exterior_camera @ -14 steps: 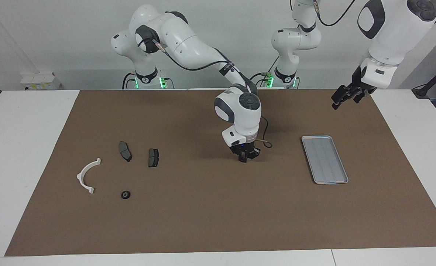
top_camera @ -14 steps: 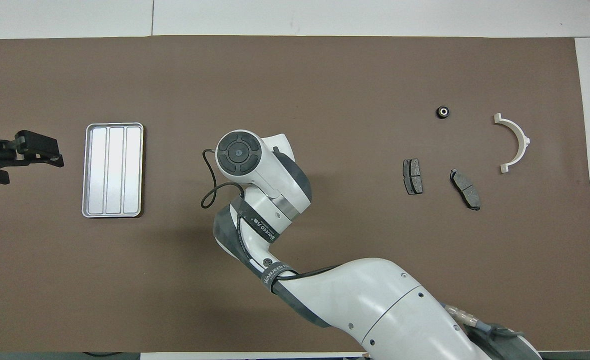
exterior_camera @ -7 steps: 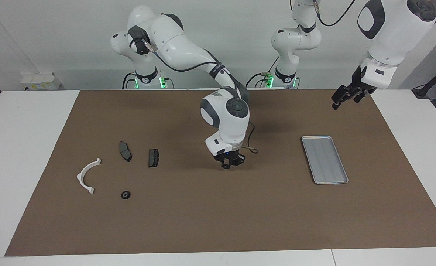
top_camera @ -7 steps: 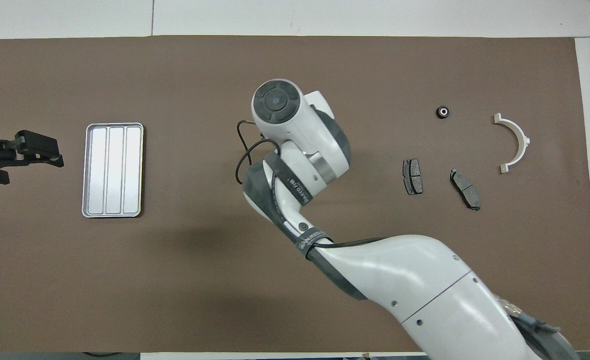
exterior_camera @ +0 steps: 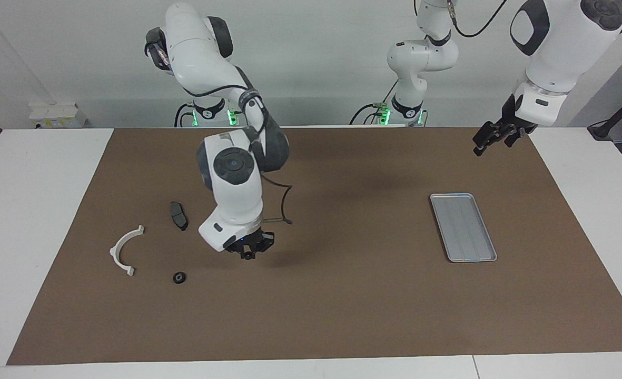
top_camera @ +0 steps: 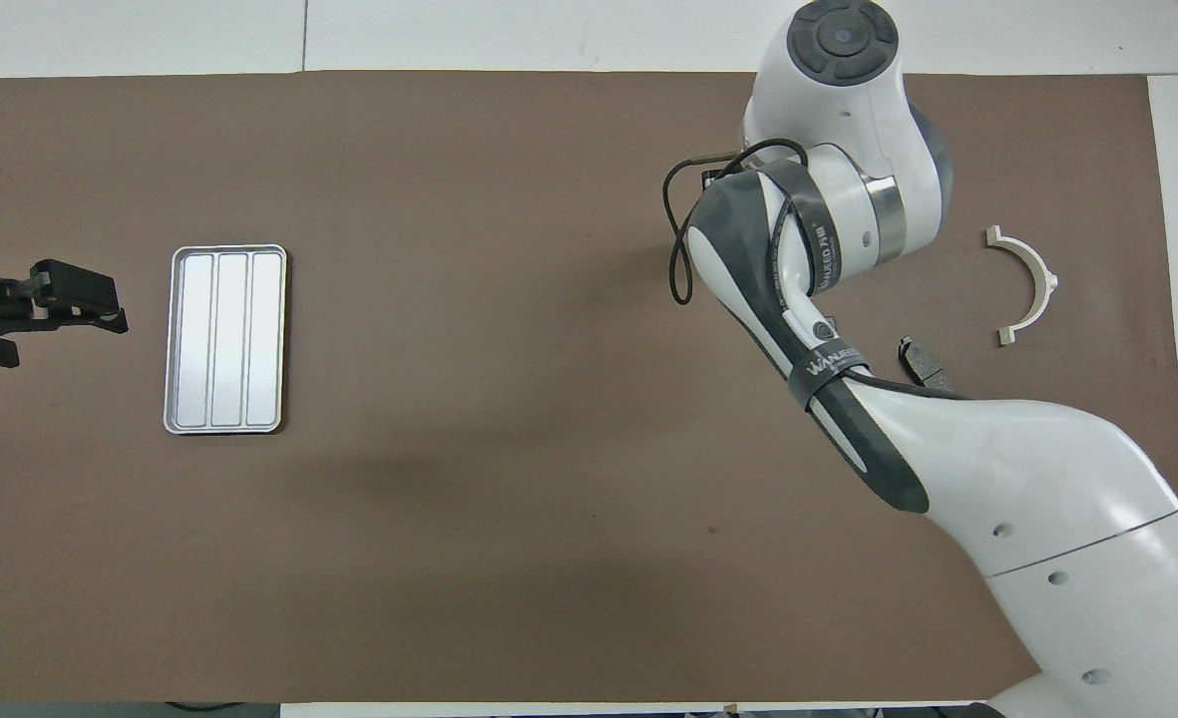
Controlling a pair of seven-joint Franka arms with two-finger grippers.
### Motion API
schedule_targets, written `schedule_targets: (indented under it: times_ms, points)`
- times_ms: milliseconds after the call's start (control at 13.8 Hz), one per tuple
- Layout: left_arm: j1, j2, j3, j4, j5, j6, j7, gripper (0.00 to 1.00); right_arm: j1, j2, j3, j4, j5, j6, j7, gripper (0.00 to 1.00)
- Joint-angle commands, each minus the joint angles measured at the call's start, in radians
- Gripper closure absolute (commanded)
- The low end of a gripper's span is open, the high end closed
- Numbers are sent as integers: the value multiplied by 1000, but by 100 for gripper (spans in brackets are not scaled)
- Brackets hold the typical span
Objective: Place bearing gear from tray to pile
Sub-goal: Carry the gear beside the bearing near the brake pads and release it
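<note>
The silver tray (exterior_camera: 463, 227) lies empty toward the left arm's end of the mat and shows in the overhead view (top_camera: 227, 339). The pile holds a white half-ring bracket (exterior_camera: 123, 250), a dark brake pad (exterior_camera: 178, 215) and a small black bearing gear (exterior_camera: 179, 277). My right gripper (exterior_camera: 248, 252) hangs low over the mat beside the pile, shut on a small dark round part. Its wrist hides the second brake pad. In the overhead view the bracket (top_camera: 1032, 284) and one pad's end (top_camera: 920, 359) show; the right arm covers the gripper. My left gripper (exterior_camera: 492, 138) waits raised over its end of the mat.
A brown mat (exterior_camera: 342, 305) covers the table, with white table surface (exterior_camera: 37, 210) at both ends. The right arm (top_camera: 997, 479) stretches across the pile's end of the mat. A black cable loop (exterior_camera: 282, 208) hangs from its wrist.
My right arm has swung from the middle of the mat to the pile's end, carrying its gripper higher and closer to the pile. The left arm has not moved.
</note>
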Motion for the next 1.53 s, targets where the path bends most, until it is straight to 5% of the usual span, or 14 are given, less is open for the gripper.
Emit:
schedule_targets:
  times_ms: [0, 364, 873, 945, 1018, 1455]
  points:
    - [3, -21, -3, -10, 7, -16, 11, 0, -58, -69, 18, -197, 2, 168, -96, 100]
    - [1, -21, -3, -10, 7, -16, 11, 0, -134, -63, 18, -347, 2, 413, -214, 100]
    - [1, -21, -3, -10, 7, -16, 11, 0, -138, -49, 18, -357, 5, 441, -212, 98]
    - [1, -21, -3, -10, 7, -16, 11, 0, -138, -49, 18, -357, 5, 442, -207, 9]
    - [1, -21, -3, -9, 7, -16, 11, 0, -138, -51, 18, -357, 5, 441, -204, 0]
    - [1, -21, -3, -10, 7, -16, 11, 0, -133, -68, 18, -351, 5, 435, -204, 0]
